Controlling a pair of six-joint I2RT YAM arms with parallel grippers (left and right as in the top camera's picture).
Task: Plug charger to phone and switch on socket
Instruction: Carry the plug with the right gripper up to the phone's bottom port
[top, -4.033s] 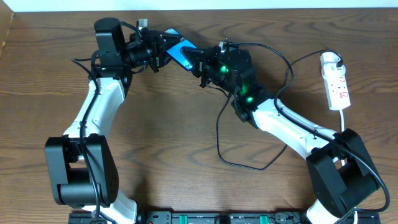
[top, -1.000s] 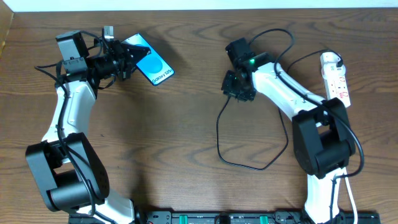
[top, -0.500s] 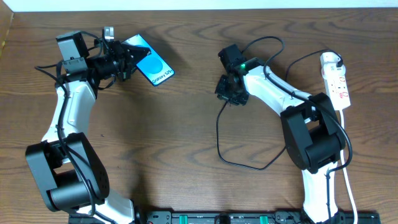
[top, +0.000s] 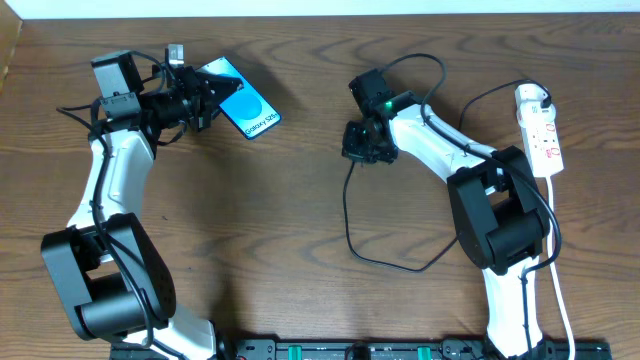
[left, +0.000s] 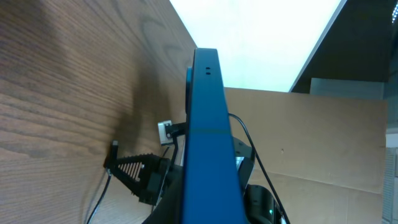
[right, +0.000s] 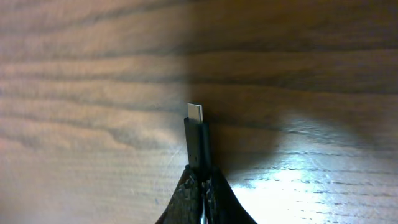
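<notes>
- Two arms show in the overhead view. The left gripper is clamped on the phone, at about 10 o'clock on the table, with the lit screen facing up. The right gripper, near the centre, pinches the charger, whose black cable loops toward 6 o'clock. The socket lies at 3 o'clock, well apart from both.
- Left wrist view: the phone is seen edge-on, as a blue strip down the middle. The fingers themselves I cannot see here.
- Right wrist view: the right gripper has its fingers pressed together on the charger, just behind the metal tip, which points to 12 o'clock over the wood.
- Risks, in my judgement: the hold is on a thin connector, so it may twist or slide back when it is pushed at the port. The phone is held at one end only and may tilt under that push. The loose cable could snag on the right arm. The port is not visible, so the aim is uncertain.
</notes>
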